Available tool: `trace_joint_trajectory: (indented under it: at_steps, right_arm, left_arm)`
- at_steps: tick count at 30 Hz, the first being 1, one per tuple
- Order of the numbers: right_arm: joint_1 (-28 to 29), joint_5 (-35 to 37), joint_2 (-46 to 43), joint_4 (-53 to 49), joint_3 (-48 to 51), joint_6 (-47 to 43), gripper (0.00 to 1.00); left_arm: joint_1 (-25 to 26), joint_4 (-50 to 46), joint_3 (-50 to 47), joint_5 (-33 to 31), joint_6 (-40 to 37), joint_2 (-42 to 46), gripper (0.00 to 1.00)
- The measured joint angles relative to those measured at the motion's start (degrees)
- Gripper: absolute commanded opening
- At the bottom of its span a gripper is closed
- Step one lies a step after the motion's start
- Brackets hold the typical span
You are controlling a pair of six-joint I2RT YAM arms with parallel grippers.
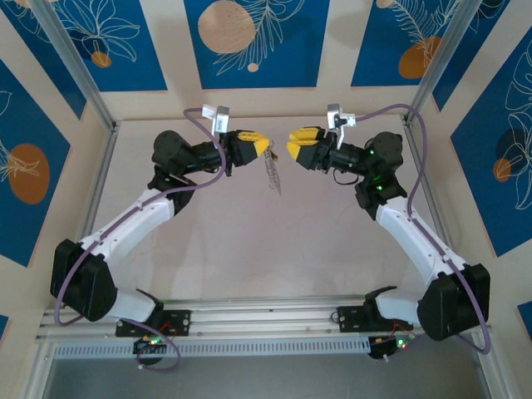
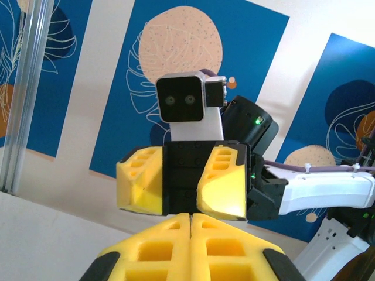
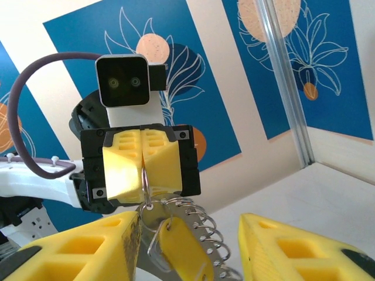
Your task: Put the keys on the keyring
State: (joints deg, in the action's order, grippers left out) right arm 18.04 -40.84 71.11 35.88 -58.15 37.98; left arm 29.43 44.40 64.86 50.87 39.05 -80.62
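Walls of blue panels [image 1: 291, 50], pale table [image 1: 249, 241]; left fingers [image 3: 120, 170] pinch keyring [image 1: 273, 173], right fingers [image 3: 293, 246] parted.

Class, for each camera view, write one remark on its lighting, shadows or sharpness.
Top view: soft, even light, hardly a shadow on the table; the keyring hanging from the left hand is small and smeared. Left wrist view: the right hand is crisp, the pale wall behind it bright. Right wrist view: the keyring is sharp up close.
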Motion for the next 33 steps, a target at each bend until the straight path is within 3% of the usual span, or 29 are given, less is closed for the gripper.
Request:
trace_joint_trajectory:
  at_steps: [15,26,30,31,33]
  right_arm:
    - [4.8,0.0,3.7,2.7,-2.8,0.6,0.44]
    - [5.3,0.1,4.3,1.7,-4.4,-0.3,0.11]
    - [5.3,-0.6,4.7,0.5,-5.7,-0.9,0.09]
    - [5.4,-1.0,4.8,0.1,-6.0,-1.0,0.02]
    - [5.4,-1.4,5.0,-1.1,-6.7,-1.9,0.0]
  left_arm:
    - [0.0,3.4,0.0,-0.1,2.7,-1.1,0.0]
    - [0.0,3.6,0.0,-0.1,2.9,-1.3,0.0]
    - [0.0,4.1,0.0,-0.4,3.1,-1.3,0.0]
    - [0.0,4.2,0.0,-0.5,3.1,-1.3,0.0]
    - [0.0,4.3,0.0,-0.5,3.1,-1.3,0.0]
